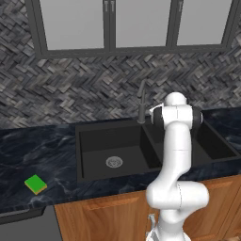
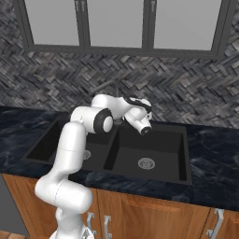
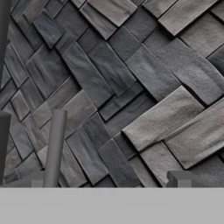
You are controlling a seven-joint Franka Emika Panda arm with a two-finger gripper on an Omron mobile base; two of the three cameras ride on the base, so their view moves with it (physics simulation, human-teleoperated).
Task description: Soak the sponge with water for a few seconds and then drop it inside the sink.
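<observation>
The sponge (image 1: 36, 184), green on top with a yellow underside, lies flat on the dark counter left of the sink (image 1: 94, 146), far from the arm. The black double-basin sink (image 2: 163, 147) has a round silver drain in each basin. The water is out of view. My hand (image 2: 138, 117) hovers above the back of the right basin, beside the faucet, and faces the tiled wall. In the hand view my gripper (image 3: 109, 180) is open, its fingertips (image 3: 181, 177) wide apart with nothing between them.
The dark grey faucet (image 1: 142, 101) rises behind the sink, and its pipe (image 3: 54, 146) stands close at the left of the hand view. A grey herringbone tile wall (image 3: 131, 87) is right ahead. Dark marble counter (image 1: 28, 150) flanks the sink, with wooden cabinets (image 2: 140, 210) below.
</observation>
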